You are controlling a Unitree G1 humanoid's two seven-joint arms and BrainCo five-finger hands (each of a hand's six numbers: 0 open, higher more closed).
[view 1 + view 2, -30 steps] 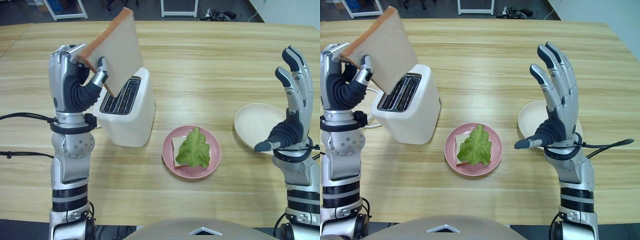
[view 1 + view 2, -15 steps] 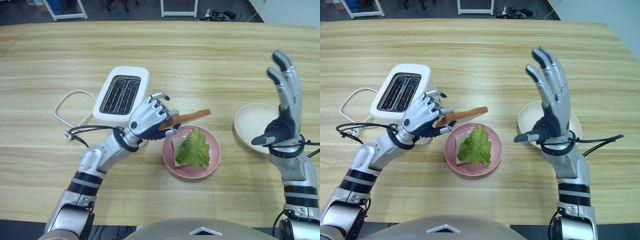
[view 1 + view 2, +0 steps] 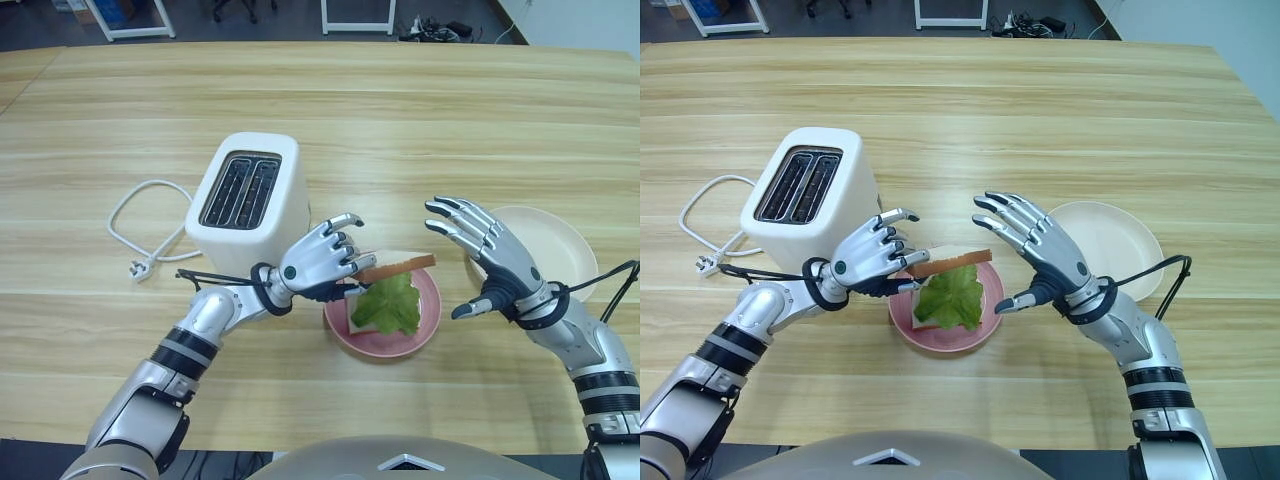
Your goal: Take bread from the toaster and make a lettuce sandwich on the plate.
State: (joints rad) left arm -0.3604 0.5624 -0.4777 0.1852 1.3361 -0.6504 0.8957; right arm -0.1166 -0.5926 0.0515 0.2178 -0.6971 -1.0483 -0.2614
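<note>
While the left hand (image 3: 322, 262) pinches the bread slice (image 3: 402, 266) by its left end, it hangs over the lettuce (image 3: 388, 305) on the pink plate (image 3: 400, 348).
The right hand (image 3: 490, 262) hovers just right of the plate, fingers spread, holding nothing; the toaster (image 3: 250, 205) stands far-left.

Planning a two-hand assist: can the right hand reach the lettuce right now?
Probably yes: the right hand hangs open just right of the plate, with nothing between it and the lettuce. The bread slice in the left hand overhangs only its far edge.
</note>
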